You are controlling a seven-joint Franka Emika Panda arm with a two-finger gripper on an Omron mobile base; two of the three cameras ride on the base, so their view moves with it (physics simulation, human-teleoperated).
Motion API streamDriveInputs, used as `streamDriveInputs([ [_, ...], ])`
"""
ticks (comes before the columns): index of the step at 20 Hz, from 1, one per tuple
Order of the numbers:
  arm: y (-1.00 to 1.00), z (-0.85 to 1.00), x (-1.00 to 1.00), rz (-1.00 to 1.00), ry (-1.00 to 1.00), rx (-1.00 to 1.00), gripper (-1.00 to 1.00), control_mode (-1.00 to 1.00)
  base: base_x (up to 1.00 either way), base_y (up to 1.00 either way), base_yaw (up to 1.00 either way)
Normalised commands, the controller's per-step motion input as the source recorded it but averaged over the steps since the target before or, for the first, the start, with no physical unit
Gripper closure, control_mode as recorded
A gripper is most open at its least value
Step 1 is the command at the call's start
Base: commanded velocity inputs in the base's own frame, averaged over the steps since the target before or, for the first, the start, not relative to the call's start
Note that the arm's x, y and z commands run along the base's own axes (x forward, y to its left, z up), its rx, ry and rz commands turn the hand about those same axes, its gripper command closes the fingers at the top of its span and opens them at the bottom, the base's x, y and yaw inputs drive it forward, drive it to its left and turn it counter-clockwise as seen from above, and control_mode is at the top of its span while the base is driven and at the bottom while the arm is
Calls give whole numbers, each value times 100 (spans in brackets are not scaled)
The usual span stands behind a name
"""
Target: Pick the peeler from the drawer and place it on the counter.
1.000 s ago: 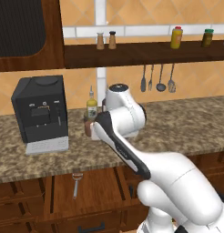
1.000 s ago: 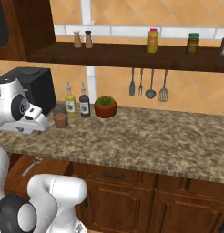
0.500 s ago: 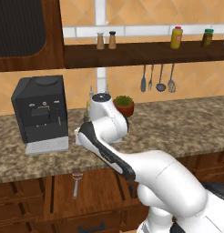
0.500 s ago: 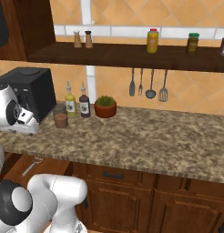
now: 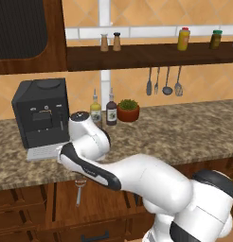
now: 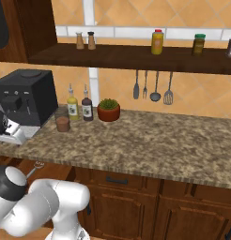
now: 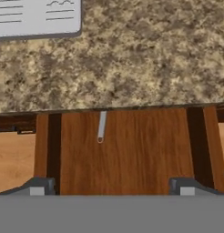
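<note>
Gripper (image 7: 111,191) hanging over the open drawer (image 7: 127,150), fingers (image 7: 38,187) spread wide, nothing between them. Looking straight down past the counter (image 7: 132,54) edge onto the wooden floor.

Peeler (image 7: 101,126) lying flat on that floor, grey handle poking out from under the counter's lip, head tucked beneath the overhang in the hand view. From the left base view, peeler (image 5: 79,190) plain in the drawer (image 5: 66,208) below the gripper; from the right, just a sliver (image 6: 34,168) by the counter (image 6: 150,140) front.

Likely light, stiff, thin metal, probably slick. Little to bite on: best bet looks like mid-handle, jaws closing across the narrow width, pressed low against the wood. Flat floor gives no lift underneath, so a shallow pinch may skid it.

Granite above speckled and level, good landing ground. Coffee machine (image 5: 40,113) at the left, two bottles (image 5: 103,109) and a potted plant (image 5: 128,109) behind, hanging utensils (image 5: 163,82) on the wall, jars on the shelf (image 5: 151,54).
</note>
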Motion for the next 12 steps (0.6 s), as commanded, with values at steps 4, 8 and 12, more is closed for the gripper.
streamDriveInputs([
  [4,16,-58,0,0,5,0,-100,-100,0,0,0],
  [8,-1,-78,-1,0,0,1,-100,-100,0,0,0],
  [12,0,-82,0,0,0,1,-100,-100,0,0,0],
])
